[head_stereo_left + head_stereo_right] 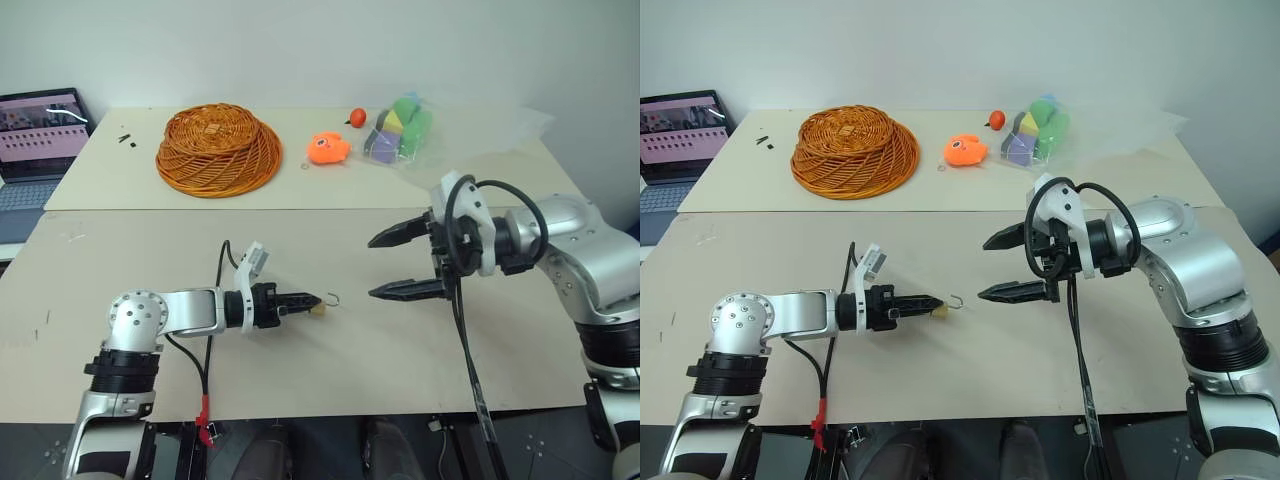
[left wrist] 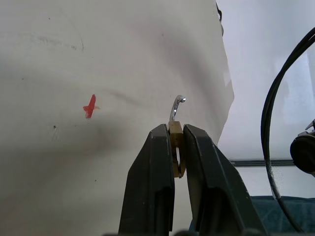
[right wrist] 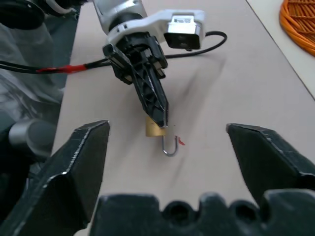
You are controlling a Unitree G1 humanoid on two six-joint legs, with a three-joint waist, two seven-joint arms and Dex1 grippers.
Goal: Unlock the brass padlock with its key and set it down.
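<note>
While unlocked: shackle (image 3: 170,146) swung free.
Left gripper (image 1: 312,303): I clamp the brass padlock (image 3: 155,129).
Right gripper (image 1: 394,262): spread wide, empty.
Risk: thin pinch; padlock may twist, drop.

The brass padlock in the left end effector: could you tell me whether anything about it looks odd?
Yes. The small golden-yellow brass padlock, pinched in the left end effector, has its thin silver shackle swung open, one end hanging free as a hook. No key is visible in it. The right end effector stands open beside it, empty.

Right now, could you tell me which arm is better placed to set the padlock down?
Left, likely: its fingers already clamp the brass padlock, shackle swung open, just above the table. The right gripper is open and apart.
</note>
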